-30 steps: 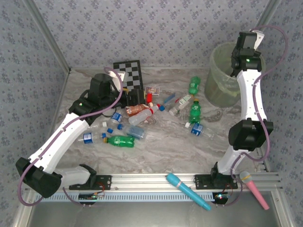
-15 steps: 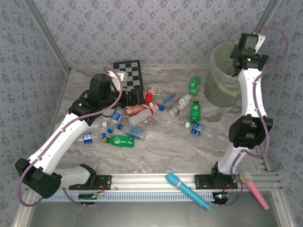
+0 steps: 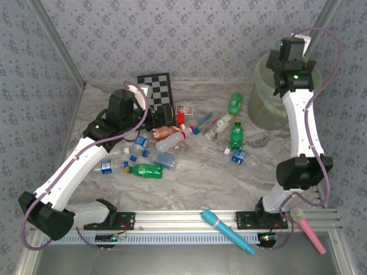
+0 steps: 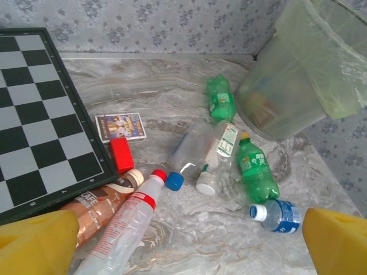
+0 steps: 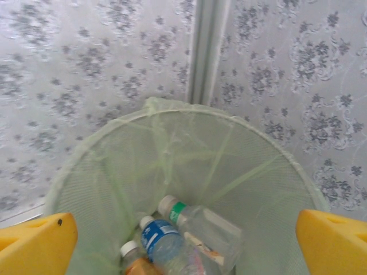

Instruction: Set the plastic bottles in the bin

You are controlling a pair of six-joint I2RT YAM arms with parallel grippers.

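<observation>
You work inside a booth whose walls [image 3: 189, 34] carry grey-blue floral wallpaper. Your table [image 3: 200, 177] has a grey marbled top, a ribbed aluminium rail [image 3: 172, 217] lines its near edge, and a pale metal post [image 5: 207, 46] stands in the far right corner.

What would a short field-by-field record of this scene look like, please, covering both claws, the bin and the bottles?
left claw: open, empty, over bottles beside the chessboard
right claw: open, empty, above the bin
inside bin: three bottles visible, including a blue-labelled bottle
on table: many bottles, among them a green bottle near the bin
task: unfinished
</observation>
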